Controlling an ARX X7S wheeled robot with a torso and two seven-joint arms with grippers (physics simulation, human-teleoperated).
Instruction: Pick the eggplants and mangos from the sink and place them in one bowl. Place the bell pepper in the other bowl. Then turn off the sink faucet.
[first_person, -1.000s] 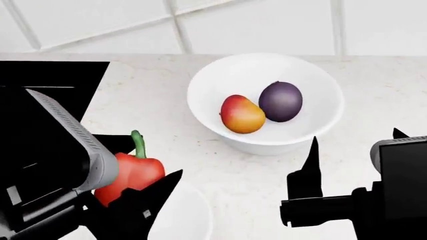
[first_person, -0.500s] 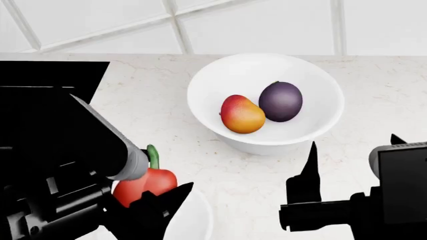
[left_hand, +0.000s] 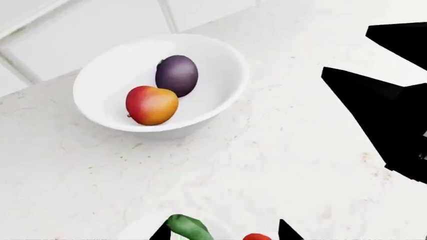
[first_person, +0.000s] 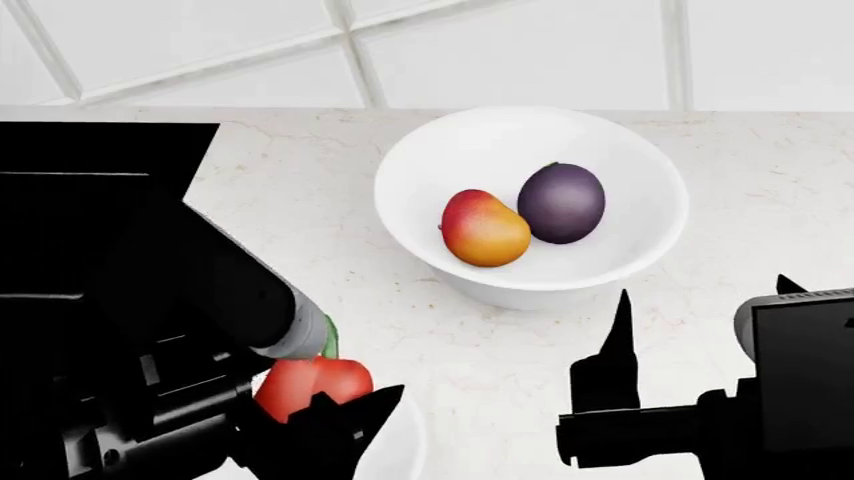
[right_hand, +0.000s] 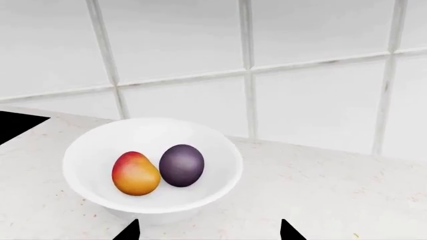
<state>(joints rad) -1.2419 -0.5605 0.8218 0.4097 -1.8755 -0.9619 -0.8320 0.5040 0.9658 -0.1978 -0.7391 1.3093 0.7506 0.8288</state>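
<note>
While the left hand (first_person: 314, 400) clamps the red bell pepper (first_person: 310, 384) between its black fingers, the pepper hangs over the rim of a second white bowl (first_person: 395, 448) at about 7 o'clock in the head view. At 1 o'clock from it, well apart, a larger white bowl (first_person: 531, 130) sits on the marble worktop (first_person: 307, 200) holding 1 mango (first_person: 483, 229) and 1 eggplant (first_person: 561, 203), touching side by side. At 9 o'clock lies the black sink (first_person: 80, 170). At 4 o'clock the right hand (first_person: 701, 320) hovers with fingers apart, holding nothing.
</note>
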